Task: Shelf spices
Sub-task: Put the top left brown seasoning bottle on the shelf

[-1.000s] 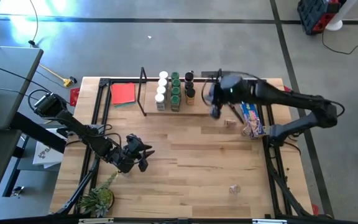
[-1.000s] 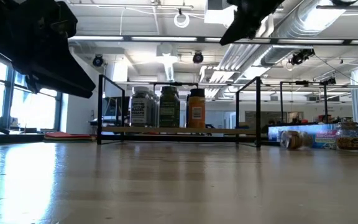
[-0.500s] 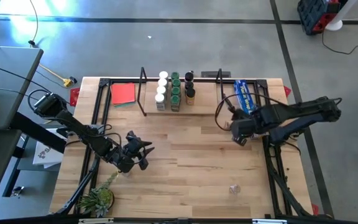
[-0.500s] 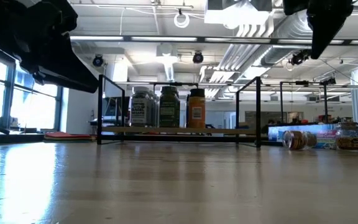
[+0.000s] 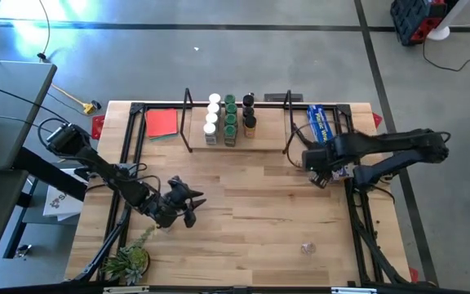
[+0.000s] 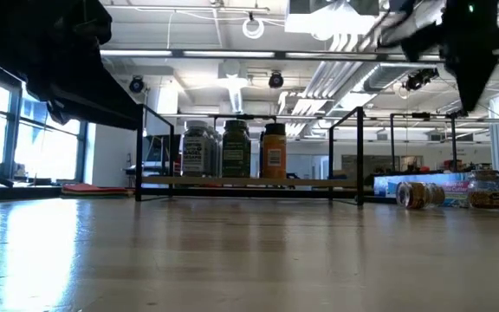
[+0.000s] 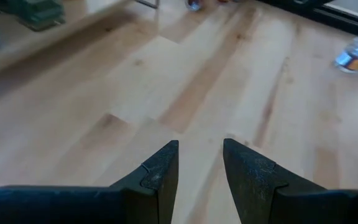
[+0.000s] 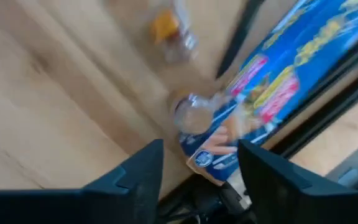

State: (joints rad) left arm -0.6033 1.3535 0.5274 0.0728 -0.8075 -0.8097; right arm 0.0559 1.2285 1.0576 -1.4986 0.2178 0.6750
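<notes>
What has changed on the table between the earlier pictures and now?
The right gripper left the shelf and moved to the table's right edge, near the blue box; its fingers now stand open over a clear jar lying there. It holds nothing. The left gripper, the jars on the shelf and the lone jar near the front stayed put.

env: you're in an industrial lab/workshop | cues: exposed ceiling ducts (image 6: pixel 423 39) – taped concrete floor (image 5: pixel 300 57) – framed wooden table (image 5: pixel 243 220) with mounted arms
</notes>
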